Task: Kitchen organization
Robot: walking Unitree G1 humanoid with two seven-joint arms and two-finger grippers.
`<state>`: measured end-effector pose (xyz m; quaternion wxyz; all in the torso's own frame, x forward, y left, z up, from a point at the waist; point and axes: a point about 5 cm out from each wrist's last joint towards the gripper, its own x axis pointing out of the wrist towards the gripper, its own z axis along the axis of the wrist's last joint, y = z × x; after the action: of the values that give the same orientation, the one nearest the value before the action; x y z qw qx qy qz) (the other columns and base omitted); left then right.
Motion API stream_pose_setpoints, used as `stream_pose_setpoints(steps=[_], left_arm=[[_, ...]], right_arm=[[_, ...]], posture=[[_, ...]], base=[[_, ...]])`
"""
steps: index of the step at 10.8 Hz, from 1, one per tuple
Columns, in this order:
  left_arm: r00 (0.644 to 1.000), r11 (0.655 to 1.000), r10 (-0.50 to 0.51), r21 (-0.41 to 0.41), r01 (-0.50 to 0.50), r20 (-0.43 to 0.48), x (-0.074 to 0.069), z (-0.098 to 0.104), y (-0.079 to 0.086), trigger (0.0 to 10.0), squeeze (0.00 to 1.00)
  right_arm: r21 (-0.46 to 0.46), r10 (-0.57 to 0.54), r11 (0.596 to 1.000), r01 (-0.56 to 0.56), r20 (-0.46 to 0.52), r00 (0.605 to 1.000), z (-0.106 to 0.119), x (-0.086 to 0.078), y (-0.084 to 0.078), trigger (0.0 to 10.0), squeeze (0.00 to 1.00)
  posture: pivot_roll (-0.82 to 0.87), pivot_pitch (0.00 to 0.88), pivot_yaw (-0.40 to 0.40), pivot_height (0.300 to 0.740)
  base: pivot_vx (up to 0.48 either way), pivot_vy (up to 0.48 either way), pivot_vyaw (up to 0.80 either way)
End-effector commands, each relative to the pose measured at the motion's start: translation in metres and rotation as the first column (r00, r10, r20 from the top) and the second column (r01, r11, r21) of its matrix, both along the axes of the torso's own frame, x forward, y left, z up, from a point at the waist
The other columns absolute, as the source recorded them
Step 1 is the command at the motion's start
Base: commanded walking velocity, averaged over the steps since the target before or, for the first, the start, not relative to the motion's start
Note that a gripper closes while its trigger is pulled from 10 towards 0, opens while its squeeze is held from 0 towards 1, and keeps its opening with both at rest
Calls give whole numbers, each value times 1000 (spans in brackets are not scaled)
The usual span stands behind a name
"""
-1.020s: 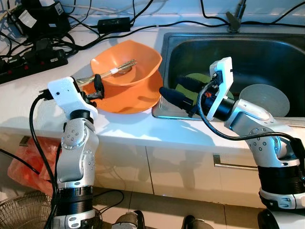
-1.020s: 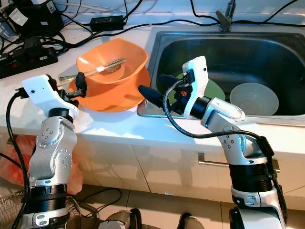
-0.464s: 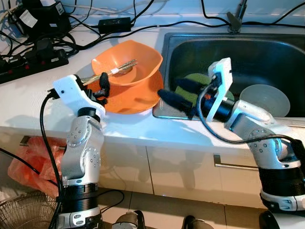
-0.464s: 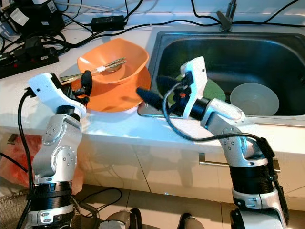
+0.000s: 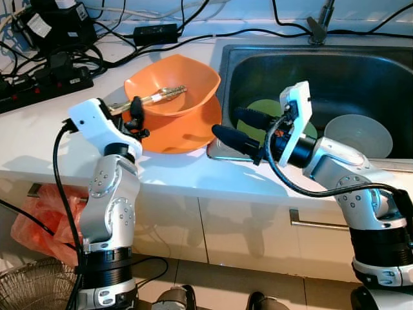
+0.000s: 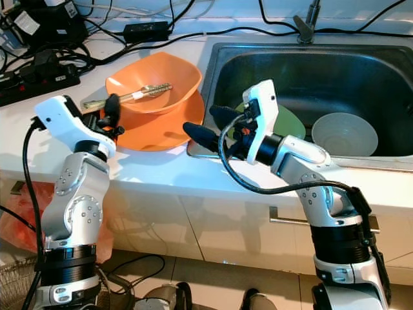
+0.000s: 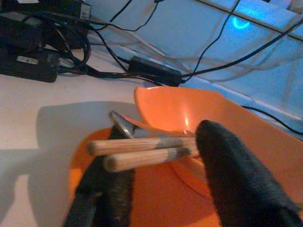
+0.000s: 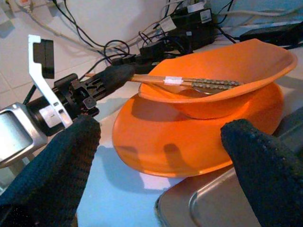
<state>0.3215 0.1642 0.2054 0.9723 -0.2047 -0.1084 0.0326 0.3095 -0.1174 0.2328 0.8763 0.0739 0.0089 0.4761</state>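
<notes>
Chopsticks (image 5: 151, 98) lie across the rim of an orange bowl (image 5: 173, 86), which sits on an orange plate (image 5: 184, 132) on the white tabletop (image 5: 39, 139) beside the sink (image 5: 322, 71). From the head views, the left pincer (image 5: 134, 116) is clenched on the chopsticks' near ends; the right pincer (image 5: 237, 128) hovers released over the sink's corner, near the plate. A green plate (image 6: 284, 119) and a grey bowl (image 6: 344, 134) rest in the sink.

The left wrist view has two wooden chopstick ends (image 7: 142, 151) between black fingers (image 7: 236, 184).

The right wrist view looks between spread fingers (image 8: 47, 170) at bowl and plate.
</notes>
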Motion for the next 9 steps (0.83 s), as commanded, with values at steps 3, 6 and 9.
stream_pose_setpoints(steps=[3, 6, 9], left_arm=[[1000, 1000, 16, -8, -16, 15, -1, 7, 3, 0, 0], [999, 1000, 18, -8, -18, 26, -1, 12, 2, 0, 0], [1000, 999, 10, -39, -9, 30, 0, 16, 1, 0, 0]], right_arm=[[-4, 8, 1000, -8, 3, 1000, 1, -1, 0, 10000, 0], [-3, 3, 1000, -3, 6, 1000, 1, 0, 0, 10000, 0], [2, 8, 1000, -8, 9, 1000, 2, 0, 1, 10000, 0]], posture=[[52, 119, 93, 740], [55, 118, 94, 740], [54, 116, 95, 740]], base=[[0, 0, 0], [0, 0, 0], [0, 0, 0]])
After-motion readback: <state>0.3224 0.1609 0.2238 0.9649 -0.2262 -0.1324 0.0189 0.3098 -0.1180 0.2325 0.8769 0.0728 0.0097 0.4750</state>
